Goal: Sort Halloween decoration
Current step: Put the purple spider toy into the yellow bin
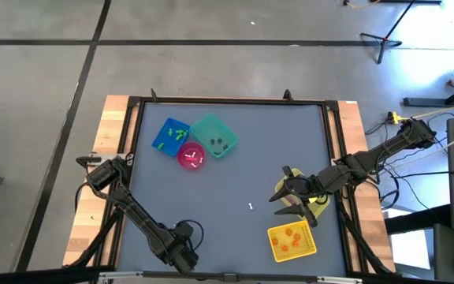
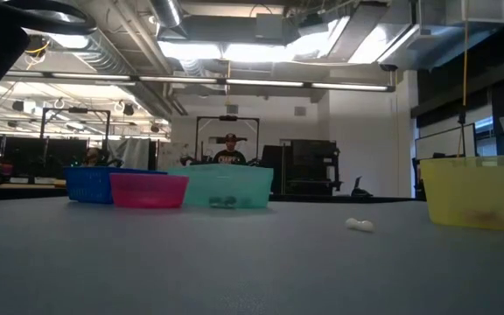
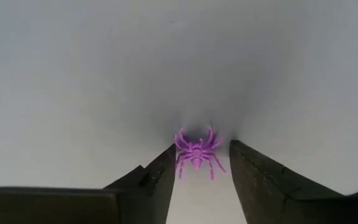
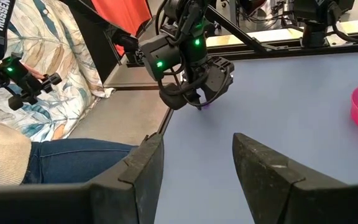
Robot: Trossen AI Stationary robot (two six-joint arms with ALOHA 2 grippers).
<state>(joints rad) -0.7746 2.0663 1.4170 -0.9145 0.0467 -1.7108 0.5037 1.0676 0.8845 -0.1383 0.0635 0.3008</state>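
Observation:
A tiny purple spider trinket (image 3: 196, 152) lies flat on the grey table near its near edge. My left gripper (image 3: 199, 163) (image 1: 186, 256) is open and low over it, one finger on each side, the spider's legs close to one fingertip. The right wrist view shows that gripper far off, with a purple speck (image 4: 205, 107) under it. A small white trinket (image 1: 251, 207) (image 2: 360, 225) lies alone mid-table. My right gripper (image 1: 282, 197) (image 4: 197, 162) is open and hovers at the table's right, holding nothing.
Blue bin (image 1: 170, 136) with green pieces, teal bin (image 1: 213, 136) with dark ones and pink bin (image 1: 191, 156) with white ones stand far left. A yellow bin (image 1: 292, 241) with orange pieces stands near right. Another yellow bin (image 1: 319, 201) lies under the right arm. A seated person (image 4: 55, 155) is beyond the table.

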